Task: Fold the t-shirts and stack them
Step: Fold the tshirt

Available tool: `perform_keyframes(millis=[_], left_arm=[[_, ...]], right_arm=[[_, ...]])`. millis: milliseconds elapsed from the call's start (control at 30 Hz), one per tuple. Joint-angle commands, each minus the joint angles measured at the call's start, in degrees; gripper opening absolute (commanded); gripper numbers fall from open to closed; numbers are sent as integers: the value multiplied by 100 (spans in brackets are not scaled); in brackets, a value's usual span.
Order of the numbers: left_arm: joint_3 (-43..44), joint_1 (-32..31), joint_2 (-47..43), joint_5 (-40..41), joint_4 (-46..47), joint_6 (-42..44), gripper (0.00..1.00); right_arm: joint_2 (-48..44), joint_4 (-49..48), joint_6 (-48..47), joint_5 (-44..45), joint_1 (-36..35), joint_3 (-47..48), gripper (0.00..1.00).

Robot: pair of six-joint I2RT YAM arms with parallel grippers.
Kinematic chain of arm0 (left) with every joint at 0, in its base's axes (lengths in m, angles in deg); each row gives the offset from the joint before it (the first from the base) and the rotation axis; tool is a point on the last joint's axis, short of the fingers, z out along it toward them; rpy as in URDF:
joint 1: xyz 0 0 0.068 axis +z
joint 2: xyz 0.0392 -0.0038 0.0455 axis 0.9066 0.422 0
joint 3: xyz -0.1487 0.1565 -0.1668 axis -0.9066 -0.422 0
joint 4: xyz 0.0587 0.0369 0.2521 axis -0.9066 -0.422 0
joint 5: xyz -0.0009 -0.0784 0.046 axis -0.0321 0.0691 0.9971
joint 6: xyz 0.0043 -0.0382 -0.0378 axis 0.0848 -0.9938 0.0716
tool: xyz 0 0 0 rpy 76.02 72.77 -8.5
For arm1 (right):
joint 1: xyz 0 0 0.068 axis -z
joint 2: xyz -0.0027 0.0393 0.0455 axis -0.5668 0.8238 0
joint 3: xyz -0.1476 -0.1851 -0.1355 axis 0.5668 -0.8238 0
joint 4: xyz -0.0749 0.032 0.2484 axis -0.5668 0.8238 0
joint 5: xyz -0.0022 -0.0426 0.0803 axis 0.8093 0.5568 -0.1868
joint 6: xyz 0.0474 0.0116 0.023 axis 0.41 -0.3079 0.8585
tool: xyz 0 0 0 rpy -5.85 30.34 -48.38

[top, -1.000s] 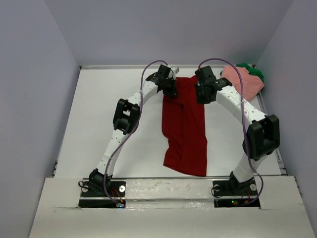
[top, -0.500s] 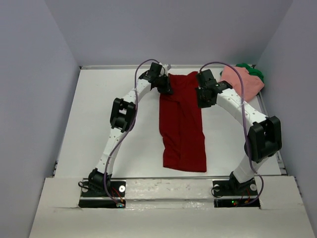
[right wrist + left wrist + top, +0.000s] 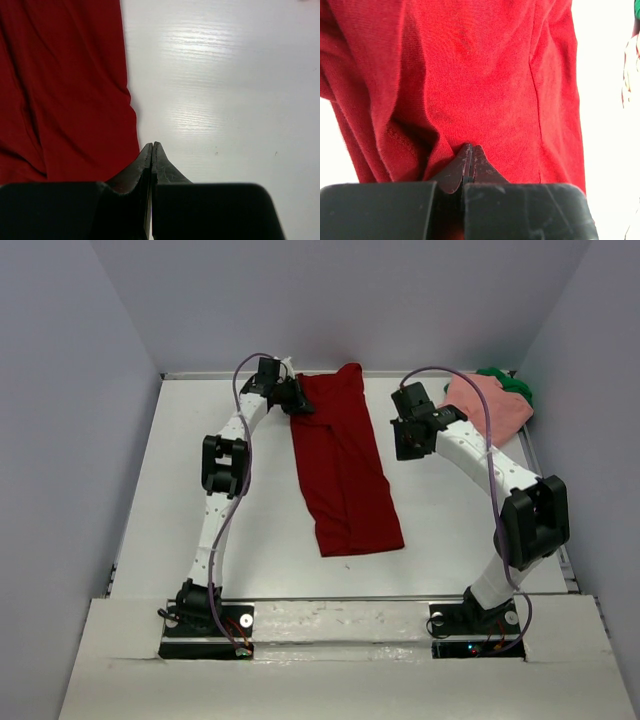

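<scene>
The dark red t-shirt (image 3: 345,470) lies on the white bench (image 3: 200,490) as one long, narrow strip. Its long axis runs from the far edge down toward the arm bases, leaning a little to the right as it comes nearer. The far end sits close to the back wall, and the near hem stops well short of the bases. The left end effector (image 3: 298,404) is at the far left corner of this strip. In its wrist view the fingers (image 3: 454,172) are pressed together, with red cloth puckering in at their tips, so I judge it to be pinching that corner. The right end effector (image 3: 151,147) is also pressed together but holds nothing. It hangs over bare bench just to the right of the shirt's right edge, apart from the cloth. The shirt therefore lies to its left, and the left arm is the one in contact. To spread or fold the strip, the right arm would likely have to reach left for the opposite corner. The salmon pink t-shirt (image 3: 492,405) is heaped at the far right corner, with the green t-shirt (image 3: 512,383) bunched behind and touching it. Both are well apart from the red one. No bin or tray shows in any view.
</scene>
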Motion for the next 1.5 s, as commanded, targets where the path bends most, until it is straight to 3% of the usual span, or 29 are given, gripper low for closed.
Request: perform_keyframes(millis=[0, 67, 133, 233, 333, 533, 600, 700, 733, 833, 1033, 1467], left_arm=[[-4, -94, -283, -316, 182, 129, 0], [-189, -172, -642, -151, 209, 243, 1], [-374, -243, -1039, -44, 192, 402, 9], [-454, -410, -1512, 149, 104, 533, 33], [-410, -629, -1978, 517, -132, 770, 50], [-445, -1183, -2823, 1633, -669, 1158, 57], [-698, -1384, -3218, 2265, -853, 1080, 56], [-1480, -1517, -3789, 2925, -1021, 535, 41], [-1743, -1604, -4095, 3109, -1047, 369, 23], [-2780, -1859, -4745, 3383, -978, 86, 1], [-4592, -2580, -6240, 4210, -521, -151, 0], [-6500, -3126, -7860, 4781, -529, -564, 0]], right_arm=[[-106, -136, 20, -66, -91, -88, 0], [-123, -207, 46, -154, -91, -229, 0], [-124, -321, 38, -242, -144, -317, 0], [-53, -444, 55, -330, -196, -414, 0], [52, -506, 20, -391, -196, -414, 0], [140, -690, 11, -576, -301, -537, 0], [149, -752, 37, -699, -302, -660, 0], [70, -875, 143, -788, -407, -967, 0], [26, -910, 195, -744, -468, -1089, 0], [-106, -1103, 275, -848, -530, -1477, 0], [-124, -1314, 284, -857, -530, -1829, 0], [395, -1745, 565, -1130, -715, -2198, 0]])
